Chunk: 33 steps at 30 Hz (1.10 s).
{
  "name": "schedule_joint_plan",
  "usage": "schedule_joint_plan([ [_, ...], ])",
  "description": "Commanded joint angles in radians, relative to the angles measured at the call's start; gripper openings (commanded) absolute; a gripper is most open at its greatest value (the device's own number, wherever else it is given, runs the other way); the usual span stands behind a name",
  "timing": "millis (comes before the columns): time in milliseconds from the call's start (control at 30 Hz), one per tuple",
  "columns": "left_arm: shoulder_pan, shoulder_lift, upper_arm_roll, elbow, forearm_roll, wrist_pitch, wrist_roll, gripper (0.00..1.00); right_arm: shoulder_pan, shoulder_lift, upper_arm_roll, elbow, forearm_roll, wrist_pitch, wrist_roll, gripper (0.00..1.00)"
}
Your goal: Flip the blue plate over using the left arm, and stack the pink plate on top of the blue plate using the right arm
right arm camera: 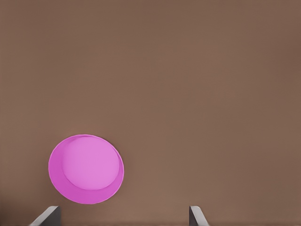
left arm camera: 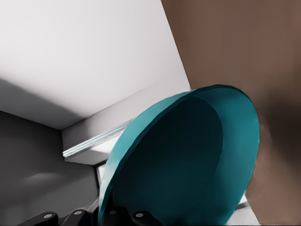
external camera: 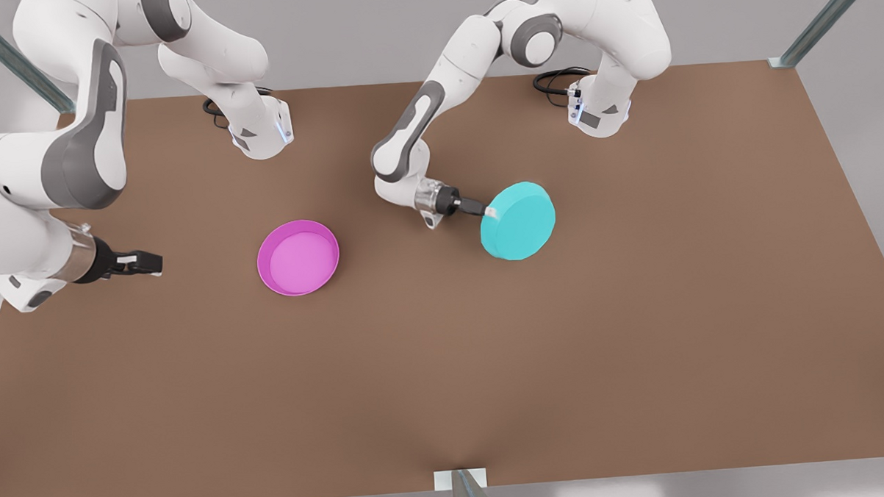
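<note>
At the front view's left, the right gripper [external camera: 150,262] is held high above the brown table [external camera: 636,330], pointed down at it and well apart from the pink plate. In the right wrist view its two fingertips [right arm camera: 47,217] are seen spread wide with nothing between them, and the pink plate [right arm camera: 86,169] is seen lying beyond them. The pink plate is laid flat on the table, left of centre, with its hollow side turned upward and its lighter inside shown. Farther to the front view's right, the left gripper [external camera: 487,211] is closed on the rim of the blue plate [external camera: 518,221]. The blue plate is held tilted, its flat bottom turned up toward the front camera and its lower edge at or close to the table. In the left wrist view the hollow side of the blue plate [left arm camera: 188,165] is seen facing the camera, with the rim clamped between the fingers.
</note>
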<state>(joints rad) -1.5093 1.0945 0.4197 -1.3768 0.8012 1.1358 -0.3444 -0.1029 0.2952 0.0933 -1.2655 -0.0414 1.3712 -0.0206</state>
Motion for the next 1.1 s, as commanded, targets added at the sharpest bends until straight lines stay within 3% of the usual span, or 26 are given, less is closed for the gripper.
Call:
schedule_joint_plan([
  [0, -0.002, 0.001, -0.001, -0.001, -0.008, -0.008, 0.005, 0.83, 0.0, -0.002, -0.001, 0.0, 0.0, -0.001, 0.001, 1.0],
  [33, -0.003, -0.001, 0.001, 0.002, -0.017, -0.007, 0.007, 0.96, 0.0, 0.001, -0.001, 0.0, 0.0, -0.001, 0.001, 1.0],
  [100, -0.014, -0.001, 0.001, 0.012, -0.03, -0.01, 0.007, 0.99, 0.002, 0.001, 0.0, 0.0, 0.0, -0.001, 0.002, 1.0],
  [200, -0.032, -0.004, 0.022, 0.045, -0.071, -0.016, 0.007, 1.0, 0.005, 0.001, 0.0, 0.0, 0.0, 0.0, 0.016, 1.0],
  [300, -0.058, -0.004, 0.105, 0.151, -0.243, -0.019, 0.005, 1.0, 0.006, 0.002, 0.0, -0.002, 0.0, -0.001, 0.019, 1.0],
  [567, -0.1, 0.033, 0.108, 0.179, -0.309, 0.05, -0.051, 1.0, 0.008, 0.001, 0.0, -0.009, 0.0, 0.0, 0.019, 1.0],
  [800, -0.112, 0.031, 0.117, 0.26, -0.487, 0.119, -0.122, 1.0, 0.008, 0.001, 0.0, -0.011, 0.0, -0.001, 0.019, 1.0],
  [967, -0.126, 0.025, 0.217, 0.28, -0.749, 0.182, -0.283, 1.0, 0.005, 0.013, 0.0, -0.015, 0.0, 0.0, 0.016, 1.0],
  [1067, -0.124, -0.051, 0.401, 0.283, -0.999, 0.162, -0.243, 1.0, 0.0, 0.016, 0.0, -0.017, 0.0, 0.014, 0.014, 1.0],
])
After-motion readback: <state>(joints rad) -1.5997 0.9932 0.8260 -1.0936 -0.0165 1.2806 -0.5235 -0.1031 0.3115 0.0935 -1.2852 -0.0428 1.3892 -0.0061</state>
